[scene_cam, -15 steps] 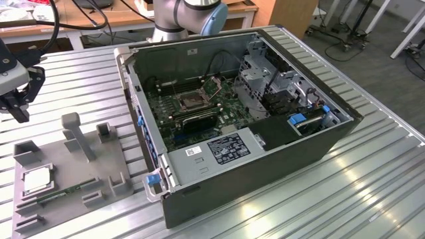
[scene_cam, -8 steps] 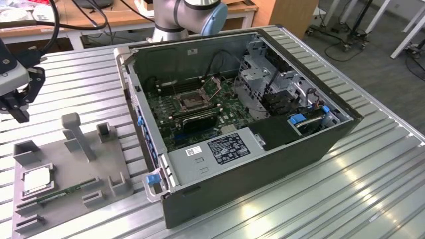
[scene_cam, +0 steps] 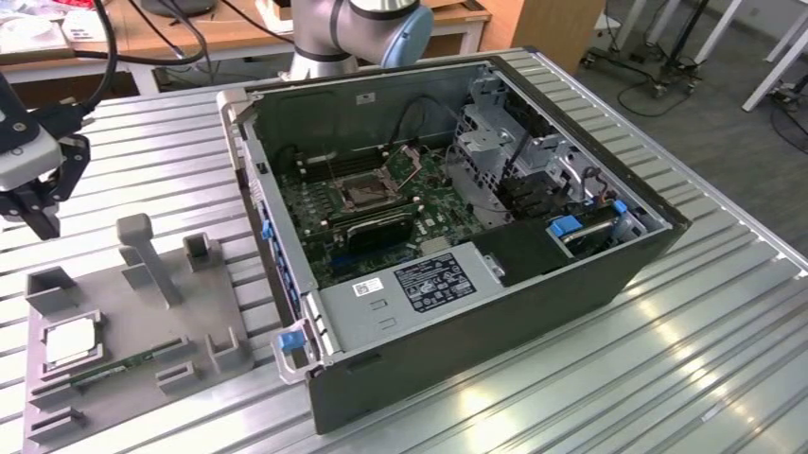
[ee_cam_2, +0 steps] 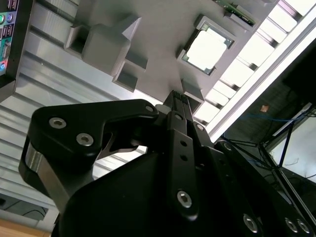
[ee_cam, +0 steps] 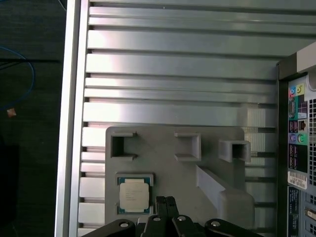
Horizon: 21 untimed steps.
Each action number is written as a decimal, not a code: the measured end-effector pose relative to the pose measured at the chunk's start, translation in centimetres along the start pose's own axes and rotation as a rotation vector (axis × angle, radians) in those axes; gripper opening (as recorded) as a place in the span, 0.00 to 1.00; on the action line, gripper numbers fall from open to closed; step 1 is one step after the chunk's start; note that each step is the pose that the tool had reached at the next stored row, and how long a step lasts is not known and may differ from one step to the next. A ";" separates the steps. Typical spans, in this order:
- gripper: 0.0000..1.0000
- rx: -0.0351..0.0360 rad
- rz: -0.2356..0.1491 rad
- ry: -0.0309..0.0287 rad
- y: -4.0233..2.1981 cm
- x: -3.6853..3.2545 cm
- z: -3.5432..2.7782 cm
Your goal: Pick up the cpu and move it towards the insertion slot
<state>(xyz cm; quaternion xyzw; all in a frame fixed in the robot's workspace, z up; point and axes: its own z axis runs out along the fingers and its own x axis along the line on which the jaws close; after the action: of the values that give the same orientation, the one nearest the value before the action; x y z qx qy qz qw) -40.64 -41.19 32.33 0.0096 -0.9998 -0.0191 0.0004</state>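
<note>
Cpu (ee_cam: 133, 194), a small flat square chip with silver metal top and pale rim, is lying flat in a recess of the grey plastic fixture plate (ee_cam: 163, 143) on the ribbed metal table (ee_cam: 173, 64), top facing up, edges squared to the plate, no long axis. Black claw (ee_cam: 165, 201) is hovering near it, fingers pressed together, holding nothing. Thin green memory stick (scene_cam: 127, 363) is lying beside the chip. Dark, silver-framed insertion slot (scene_cam: 360, 194) is sitting well apart inside the open black computer case (scene_cam: 505, 312).
</note>
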 end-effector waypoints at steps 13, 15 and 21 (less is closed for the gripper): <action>0.11 0.0001 0.000 0.0002 -0.03 0.00 0.86; 0.11 0.0000 0.000 0.0001 -0.03 0.00 0.88; 0.11 0.0000 0.000 0.0000 -0.03 0.10 0.94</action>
<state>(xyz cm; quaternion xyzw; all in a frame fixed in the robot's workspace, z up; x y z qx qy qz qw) -40.74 -41.18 31.39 0.0095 -0.9998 -0.0191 0.0004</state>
